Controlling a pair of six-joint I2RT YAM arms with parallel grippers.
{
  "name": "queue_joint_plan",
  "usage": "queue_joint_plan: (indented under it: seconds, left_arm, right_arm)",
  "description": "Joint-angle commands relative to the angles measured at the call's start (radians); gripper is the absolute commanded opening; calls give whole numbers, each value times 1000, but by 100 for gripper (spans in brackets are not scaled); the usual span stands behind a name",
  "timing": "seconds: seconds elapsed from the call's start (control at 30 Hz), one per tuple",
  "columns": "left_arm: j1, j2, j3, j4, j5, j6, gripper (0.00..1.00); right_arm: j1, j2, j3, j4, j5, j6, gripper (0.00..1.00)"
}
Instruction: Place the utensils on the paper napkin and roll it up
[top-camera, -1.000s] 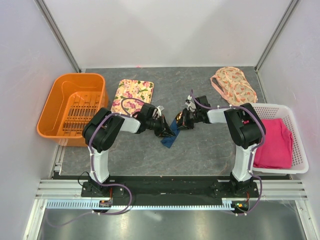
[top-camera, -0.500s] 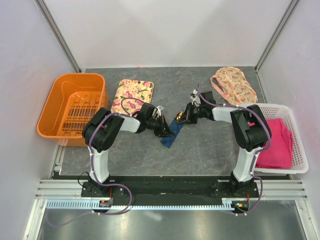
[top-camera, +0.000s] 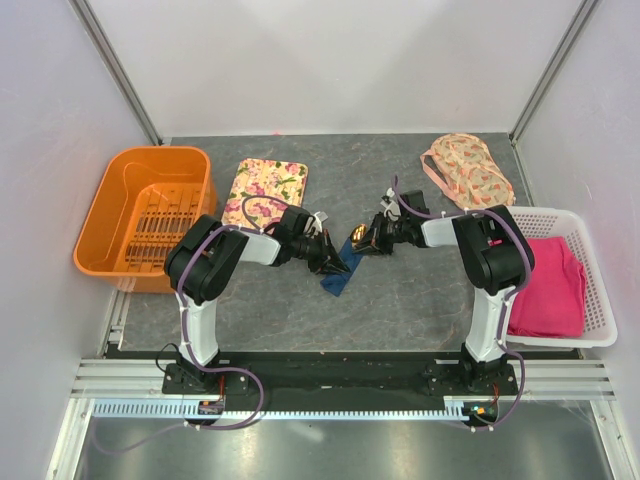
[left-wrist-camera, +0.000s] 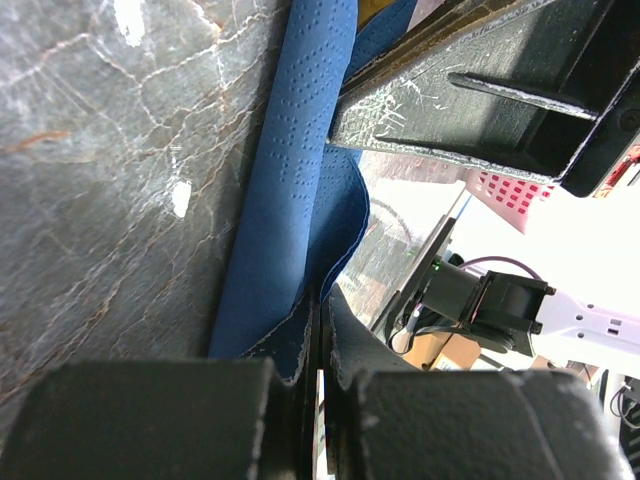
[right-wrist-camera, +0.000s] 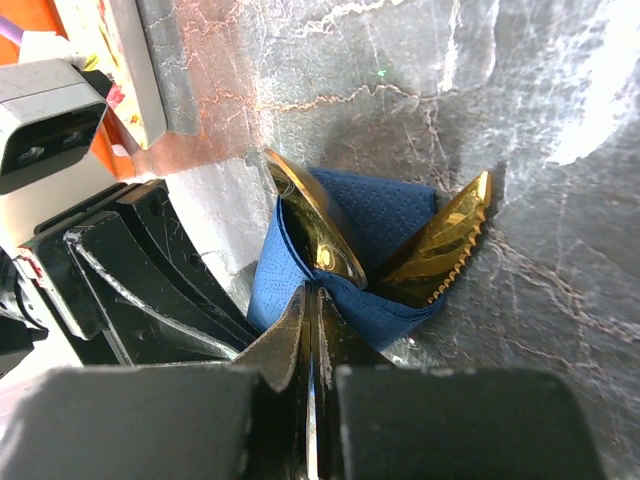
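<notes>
Orange plastic: one crate at the table's left edge, one floral tray beside it. Mid-table, the left gripper pinches one rolled navy paper napkin. Two gold utensils poke out of it: a spoon and a serrated knife. The right gripper, clenched, touches the napkin's fold. One white basket sits at the right edge.
</notes>
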Motion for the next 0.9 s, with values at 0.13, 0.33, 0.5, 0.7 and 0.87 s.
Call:
queue_joint_plan:
  seconds: [0.13, 0.33, 0.5, 0.7, 0.87]
  left_arm:
    - [8, 15, -5, -55, -48, 57, 2]
    - [8, 21, 0, -53, -48, 59, 2]
    - [6, 20, 0, -50, -46, 60, 2]
    - [6, 17, 1, -50, -48, 62, 2]
    - [6, 23, 3, -52, -48, 65, 2]
  right_arm:
    - [-32, -13, -16, 63, -40, 43, 1]
    - [-59, -97, -25, 63, -69, 60, 3]
    - [-61, -73, -44, 69, -54, 74, 2]
    - [-58, -36, -67, 62, -24, 64, 0]
    - [-52, -21, -61, 65, -21, 52, 0]
